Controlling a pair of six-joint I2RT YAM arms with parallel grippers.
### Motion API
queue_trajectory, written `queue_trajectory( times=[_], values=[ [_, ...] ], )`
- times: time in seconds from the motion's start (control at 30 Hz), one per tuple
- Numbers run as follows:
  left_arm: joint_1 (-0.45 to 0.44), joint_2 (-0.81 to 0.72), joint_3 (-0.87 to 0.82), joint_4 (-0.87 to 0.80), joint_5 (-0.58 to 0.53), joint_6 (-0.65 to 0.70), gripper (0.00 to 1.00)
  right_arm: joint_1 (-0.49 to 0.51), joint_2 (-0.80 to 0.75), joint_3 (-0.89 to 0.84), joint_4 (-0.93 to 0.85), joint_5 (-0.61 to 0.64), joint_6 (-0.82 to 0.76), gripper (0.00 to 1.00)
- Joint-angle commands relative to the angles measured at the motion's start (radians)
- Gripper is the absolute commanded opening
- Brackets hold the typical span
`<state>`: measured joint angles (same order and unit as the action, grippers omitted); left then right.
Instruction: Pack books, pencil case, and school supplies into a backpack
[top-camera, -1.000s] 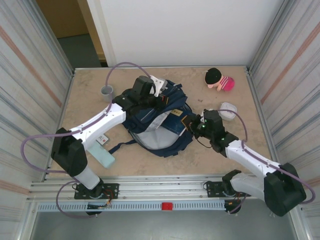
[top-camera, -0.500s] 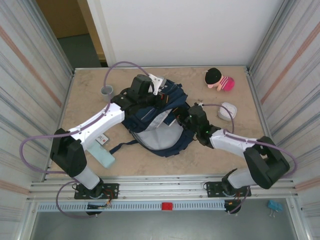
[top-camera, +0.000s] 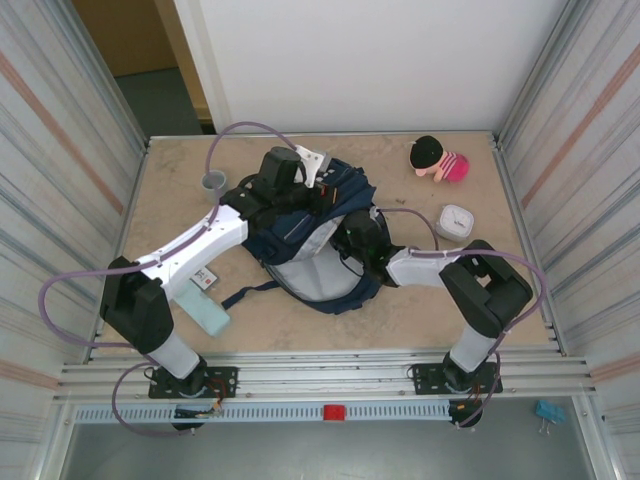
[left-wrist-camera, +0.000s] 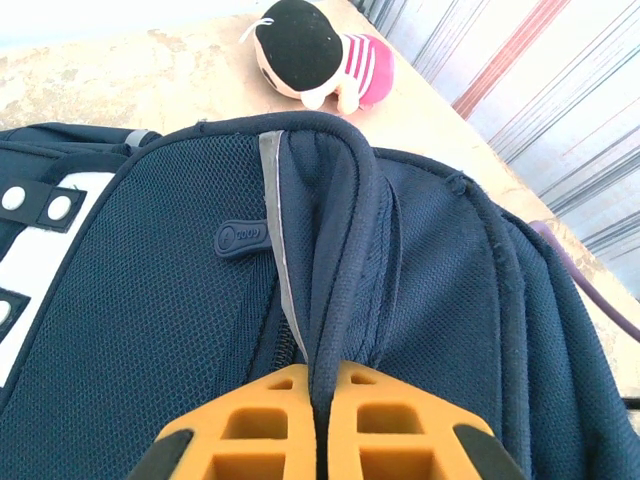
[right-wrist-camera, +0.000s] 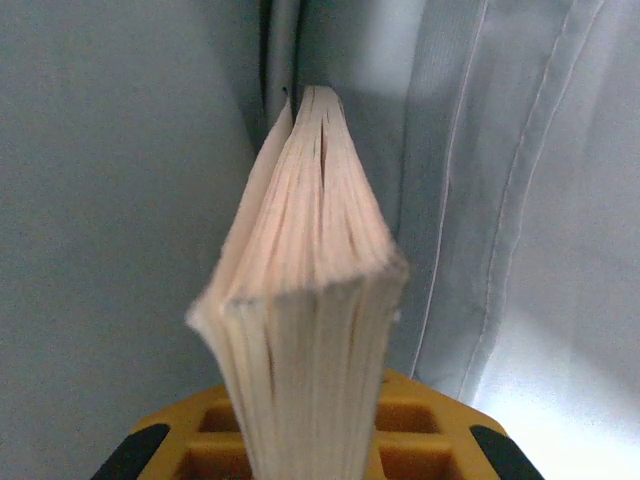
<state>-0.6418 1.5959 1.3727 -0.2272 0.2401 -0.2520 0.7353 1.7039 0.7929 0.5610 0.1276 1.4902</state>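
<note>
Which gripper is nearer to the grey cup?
Left. The left gripper, shut on the backpack rim, is right of the grey cup; the right gripper, holding the book, is farther right, inside the backpack.

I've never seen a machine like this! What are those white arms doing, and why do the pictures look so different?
This is a robot: a left arm and a right arm, bolted to a table. One picture looks down from above. The other two come from small cameras on each wrist. The left tool pinches the rim of a navy backpack. The right tool grips a book inside the backpack's pale lining. On the table lie a teal pencil case, a grey cup, a plush toy and a small white object.
</note>
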Motion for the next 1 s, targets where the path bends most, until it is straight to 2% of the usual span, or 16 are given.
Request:
queue_trajectory(
  times=[0.0, 0.23, 0.43, 0.5, 0.67, 0.8, 0.97],
  values=[
    [0.010, -0.058, 0.048, 0.121, 0.029, -0.017, 0.00, 0.012, 0.051, 0.038, -0.011, 0.049, 0.031, 0.19],
    [0.010, -0.044, 0.046, 0.105, 0.012, -0.011, 0.00, 0.020, 0.038, 0.035, -0.125, 0.031, 0.037, 0.47],
    [0.017, -0.040, 0.040, 0.085, -0.004, 0.001, 0.00, 0.014, -0.090, -0.028, -0.251, 0.014, -0.001, 0.55],
    [0.019, -0.039, 0.042, 0.069, -0.021, 0.012, 0.00, 0.005, -0.134, -0.064, -0.267, -0.011, -0.016, 0.62],
    [0.024, -0.043, 0.043, 0.051, -0.031, 0.024, 0.00, -0.008, -0.296, -0.153, -0.348, -0.041, -0.069, 0.63],
    [0.024, -0.038, 0.044, 0.006, -0.052, 0.060, 0.00, -0.036, -0.485, -0.172, -0.513, -0.042, -0.192, 0.63],
    [-0.023, -0.038, 0.009, -0.035, -0.077, 0.145, 0.00, -0.046, -0.795, -0.139, -0.816, 0.098, -0.407, 0.64]
  ],
)
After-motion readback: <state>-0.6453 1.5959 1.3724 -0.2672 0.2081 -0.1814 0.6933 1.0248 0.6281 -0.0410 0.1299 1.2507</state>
